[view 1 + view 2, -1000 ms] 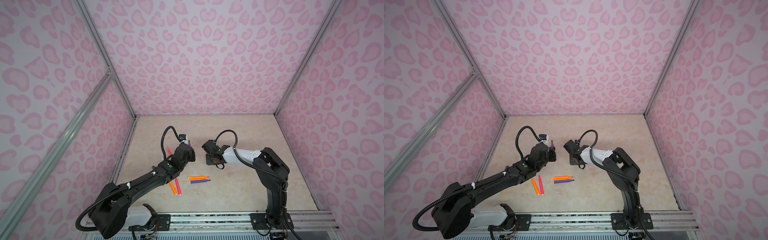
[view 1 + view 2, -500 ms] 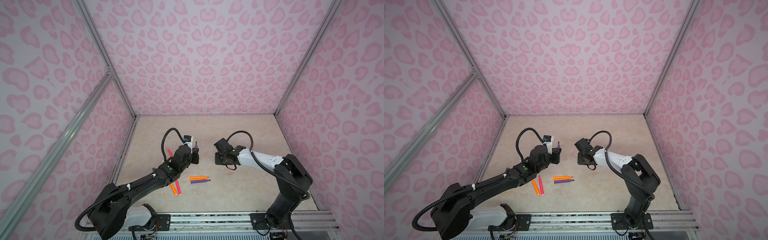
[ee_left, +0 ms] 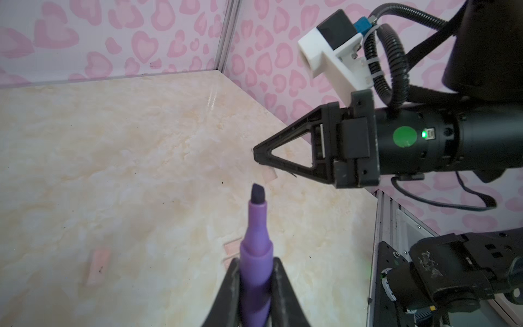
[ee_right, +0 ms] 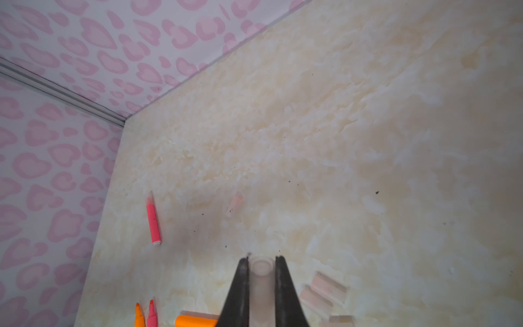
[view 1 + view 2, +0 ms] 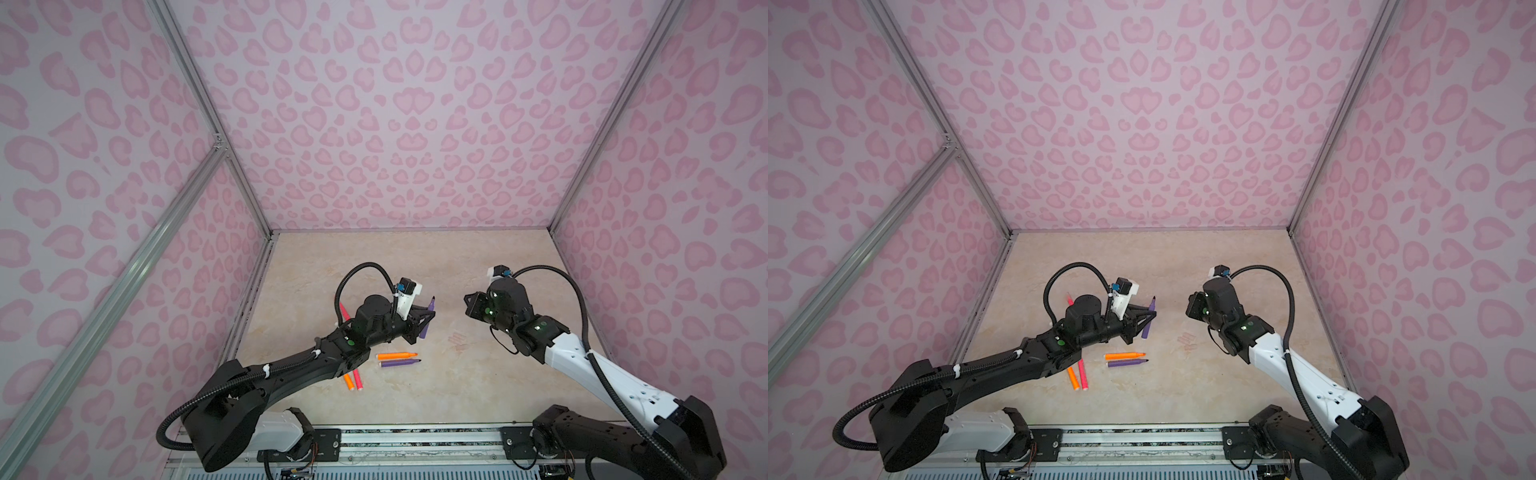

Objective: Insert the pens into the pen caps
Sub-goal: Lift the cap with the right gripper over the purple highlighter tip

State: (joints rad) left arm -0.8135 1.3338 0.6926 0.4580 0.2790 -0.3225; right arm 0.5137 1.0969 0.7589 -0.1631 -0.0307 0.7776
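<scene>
Left claw pinches a purple pen by the barrel, dark tip sticking out; right claw pinches a clear pen cap, open end facing outward; pen tip and cap are near but apart, both above the desk; on the desk an orange pen and a second purple pen lie parallel; another orange pen and a pink pen lie side by side at the left arm; a second pink pen lies nearer the left wall; loose caps sit clustered near the right claw.
</scene>
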